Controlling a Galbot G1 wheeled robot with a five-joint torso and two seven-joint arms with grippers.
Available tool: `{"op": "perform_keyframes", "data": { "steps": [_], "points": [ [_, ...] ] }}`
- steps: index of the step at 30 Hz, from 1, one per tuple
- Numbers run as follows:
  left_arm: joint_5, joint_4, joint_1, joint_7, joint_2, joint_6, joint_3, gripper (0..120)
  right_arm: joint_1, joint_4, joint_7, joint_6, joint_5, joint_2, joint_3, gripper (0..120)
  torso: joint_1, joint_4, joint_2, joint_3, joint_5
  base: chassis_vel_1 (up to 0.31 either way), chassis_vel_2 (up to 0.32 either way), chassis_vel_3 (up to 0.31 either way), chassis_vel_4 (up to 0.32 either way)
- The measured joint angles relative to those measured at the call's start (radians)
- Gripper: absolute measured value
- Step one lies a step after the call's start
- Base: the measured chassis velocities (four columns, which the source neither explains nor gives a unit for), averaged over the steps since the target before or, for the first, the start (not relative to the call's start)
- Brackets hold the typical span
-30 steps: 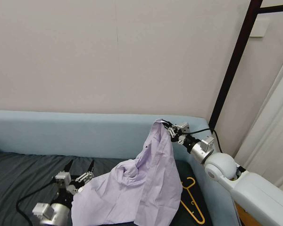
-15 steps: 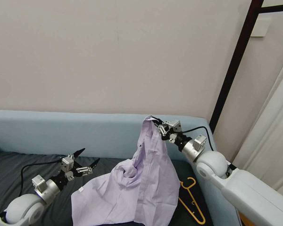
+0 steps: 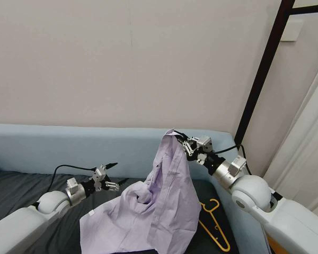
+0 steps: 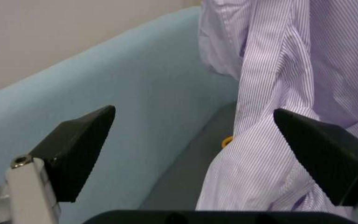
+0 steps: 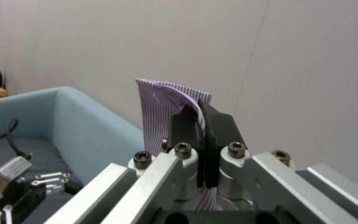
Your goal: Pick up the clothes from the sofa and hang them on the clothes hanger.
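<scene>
From here I see the pale blue sofa (image 3: 69,145), dark-seated; the lilac shirt (image 3: 148,211) pools on its cushion, a yellow hanger (image 3: 221,243) at the shirt's four o'clock.

Sofa: the light-blue upholstered sofa (image 3: 69,145) is set against the plain beige wall (image 3: 122,58), from the head view's left edge to right of centre.
Seat: the dark grey seat cushion (image 3: 21,196) is laid in front of the backrest.
Shirt: the lilac striped cotton shirt (image 3: 159,211) is spread on the seat right of centre, its top raised before the backrest.
Right arm: the right gripper (image 3: 184,145) is clamped on the shirt's top edge.
Left arm: the left gripper (image 3: 113,175) is held over the seat, just left of the shirt, jaws spread.
Hanger: the yellow plastic hanger (image 3: 214,225) is laid on the seat, just right of the shirt.
Post: the black metal post (image 3: 262,74) is stood behind the sofa's right end, left of the pale curtain (image 3: 307,159).
</scene>
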Motion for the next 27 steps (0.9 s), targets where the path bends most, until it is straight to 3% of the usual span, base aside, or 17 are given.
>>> {"op": "perform_keyframes", "data": {
  "steps": [5, 7, 12, 27],
  "points": [
    [0.004, 0.115, -0.134, 0.078, -0.068, -0.010, 0.066, 99, -0.013, 0.024, 0.000, -0.001, 0.008, -0.014, 0.015, 0, 0.000, -0.0002, 0.000, 0.000, 0.0002, 0.000, 0.000, 0.000, 0.000],
    [0.007, 0.200, -0.213, 0.139, -0.117, -0.023, 0.108, 97, -0.020, 0.034, 0.001, -0.002, 0.015, -0.022, 0.023, 0, 0.000, -0.0003, 0.000, 0.000, 0.0002, 0.000, 0.000, 0.000, 0.000],
    [0.031, 0.289, -0.271, 0.183, -0.177, -0.036, 0.152, 95, -0.036, 0.049, 0.002, -0.003, 0.021, -0.031, 0.034, 0, 0.000, -0.0001, 0.000, 0.000, 0.0001, 0.000, 0.000, 0.000, 0.000],
    [0.126, 0.371, -0.293, 0.248, -0.254, -0.081, 0.212, 94, -0.046, 0.065, 0.012, -0.008, 0.036, -0.045, 0.045, 0, 0.000, -0.0002, 0.000, 0.000, -0.0001, 0.000, 0.000, 0.000, 0.000]
  ]
}}
